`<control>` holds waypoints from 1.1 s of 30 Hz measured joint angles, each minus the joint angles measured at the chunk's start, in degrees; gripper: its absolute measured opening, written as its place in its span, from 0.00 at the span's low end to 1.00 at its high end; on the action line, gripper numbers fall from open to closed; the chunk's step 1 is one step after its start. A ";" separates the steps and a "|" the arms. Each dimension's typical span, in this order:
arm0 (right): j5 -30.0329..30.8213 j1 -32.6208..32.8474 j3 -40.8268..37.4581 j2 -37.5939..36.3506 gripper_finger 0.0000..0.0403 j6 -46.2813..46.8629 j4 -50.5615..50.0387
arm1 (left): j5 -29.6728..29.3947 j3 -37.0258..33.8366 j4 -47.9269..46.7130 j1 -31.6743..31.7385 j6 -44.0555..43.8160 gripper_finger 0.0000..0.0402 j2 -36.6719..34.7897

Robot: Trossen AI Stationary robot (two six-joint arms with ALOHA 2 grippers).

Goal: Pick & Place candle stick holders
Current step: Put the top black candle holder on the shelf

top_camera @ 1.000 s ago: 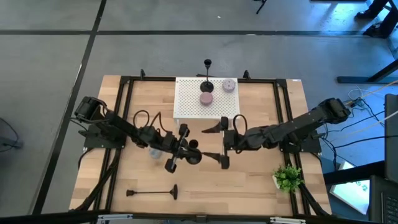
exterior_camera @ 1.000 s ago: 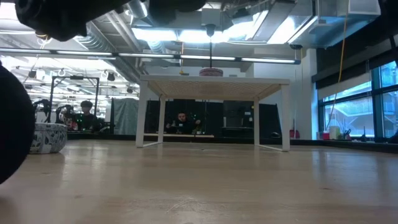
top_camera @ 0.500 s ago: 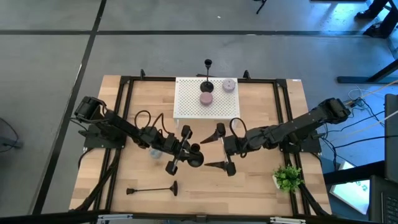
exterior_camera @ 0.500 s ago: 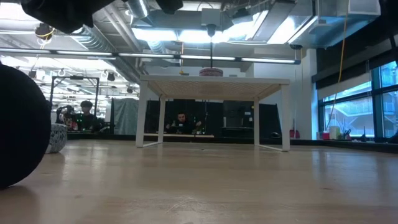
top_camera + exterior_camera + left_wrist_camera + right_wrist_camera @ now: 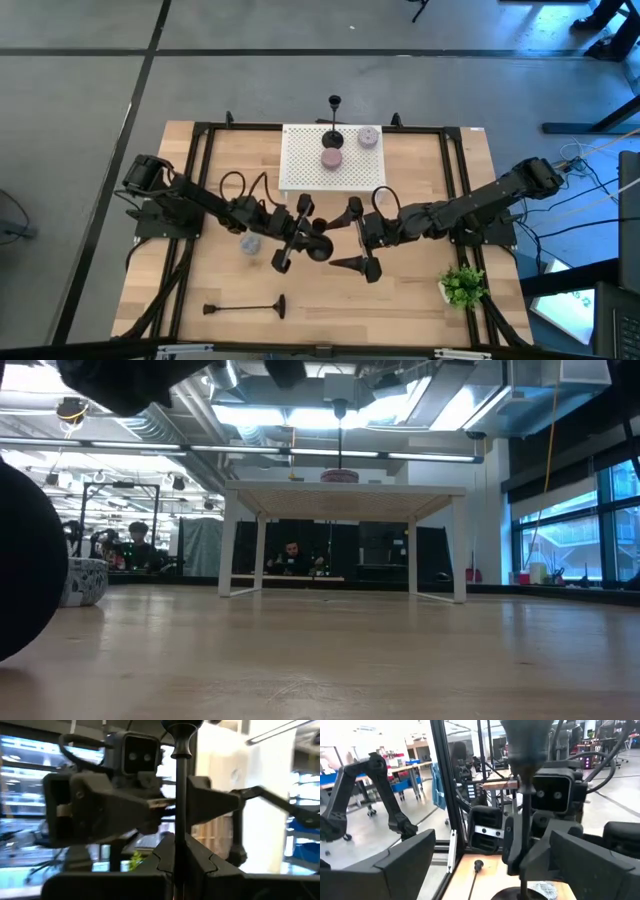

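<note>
My left gripper (image 5: 312, 240) is at the table's middle, shut on a slim black candle stick holder (image 5: 318, 248). The holder stands upright with its cup top (image 5: 180, 725) up. My right gripper (image 5: 342, 240) faces it from the right, wide open and empty; the stem (image 5: 525, 825) stands just ahead of its gap. A second holder (image 5: 333, 125) stands on its base on the white perforated stand (image 5: 300, 170). A third holder (image 5: 245, 308) lies on its side near the table's front edge. My left gripper pinches the holder's thin stem (image 5: 179, 820) between its two fingers (image 5: 200, 857). The fingers come level from the table's left and lie across the stem. The holder is upright; I cannot tell whether its flared base (image 5: 320, 250) touches the table.
A pink candle (image 5: 332, 158) and a lilac candle (image 5: 368, 137) sit on the white stand. A small patterned bowl (image 5: 248, 243) stands on the table under my left arm. A green plant (image 5: 462, 285) stands at the front right. People show in the room beyond the table.
My left gripper has carried the upright holder a little toward the table's right edge. My right gripper has come a little toward the near edge and toward the holder, staying open.
</note>
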 joint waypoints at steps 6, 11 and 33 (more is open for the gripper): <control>0.13 0.00 0.00 0.00 0.98 0.31 0.00 | 1.51 1.94 -3.91 0.37 -0.06 0.02 0.00; -0.42 0.00 0.00 0.00 0.98 0.21 -0.13 | 2.45 2.22 -4.82 0.37 -0.08 0.02 0.00; 1.88 -1.49 0.04 5.14 0.98 -0.68 5.21 | 2.67 2.14 -10.62 0.37 -1.91 0.02 0.00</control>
